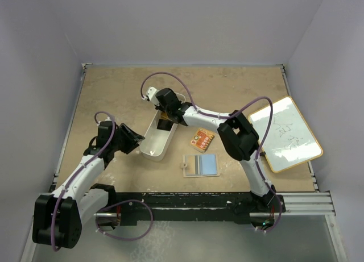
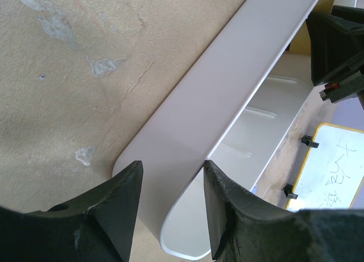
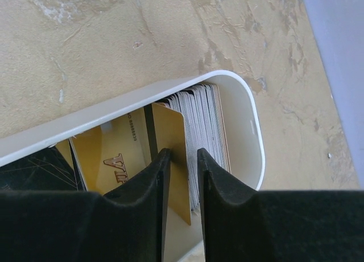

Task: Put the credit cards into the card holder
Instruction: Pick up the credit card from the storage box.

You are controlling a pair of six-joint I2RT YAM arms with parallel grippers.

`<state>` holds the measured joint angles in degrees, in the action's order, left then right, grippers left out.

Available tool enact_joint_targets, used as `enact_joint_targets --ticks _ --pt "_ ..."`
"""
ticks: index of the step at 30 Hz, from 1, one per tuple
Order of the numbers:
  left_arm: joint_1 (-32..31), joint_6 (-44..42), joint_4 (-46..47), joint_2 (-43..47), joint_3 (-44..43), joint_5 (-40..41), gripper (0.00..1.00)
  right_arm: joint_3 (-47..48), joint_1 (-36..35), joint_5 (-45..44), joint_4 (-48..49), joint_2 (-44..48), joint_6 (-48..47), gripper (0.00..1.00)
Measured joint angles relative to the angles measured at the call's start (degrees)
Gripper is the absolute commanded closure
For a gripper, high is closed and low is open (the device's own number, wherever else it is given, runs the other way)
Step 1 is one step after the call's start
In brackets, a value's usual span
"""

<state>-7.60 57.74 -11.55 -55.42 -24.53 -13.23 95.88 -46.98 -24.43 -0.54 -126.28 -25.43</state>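
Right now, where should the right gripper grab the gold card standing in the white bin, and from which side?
Pinch the gold card by its top edge from above, one finger on each flat face. It stands on edge beside the card stack, and the white bin walls off its sides.

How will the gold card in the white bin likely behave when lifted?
The gold card looks thin and glossy: probably light, slightly bendy, apt to slip in the right gripper. Leaning beside the packed cards in the white bin, it might drag neighbours.
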Motion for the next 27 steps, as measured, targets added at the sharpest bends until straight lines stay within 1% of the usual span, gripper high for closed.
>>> enact_joint_targets --ticks 3,9,12,18,24,27 --pt "0.0 0.0 -0.02 0.02 0.0 0.0 0.56 0.04 0.02 0.31 -0.17 0.59 0.07 0.78" --pt "0.0 -0.02 -0.02 0.04 0.02 0.02 0.56 0.85 0.09 1.07 -0.79 0.81 0.17 0.8" --pt "0.0 -0.02 -0.04 0.07 0.02 0.04 0.56 0.87 0.15 1.51 -1.01 1.03 0.22 0.86" --pt "0.0 -0.04 -0.22 0.33 0.02 0.2 0.56 0.9 0.15 3.89 -2.84 2.36 0.59 1.0" --pt "0.0 -0.33 -1.86 1.68 -0.04 1.22 0.56 0.35 0.17 6.93 -4.46 5.97 1.99 1.0" --pt "0.0 -1.22 -4.22 2.47 -0.98 2.64 0.56 -0.09 0.26 7.5 -4.72 8.66 3.04 1.0"
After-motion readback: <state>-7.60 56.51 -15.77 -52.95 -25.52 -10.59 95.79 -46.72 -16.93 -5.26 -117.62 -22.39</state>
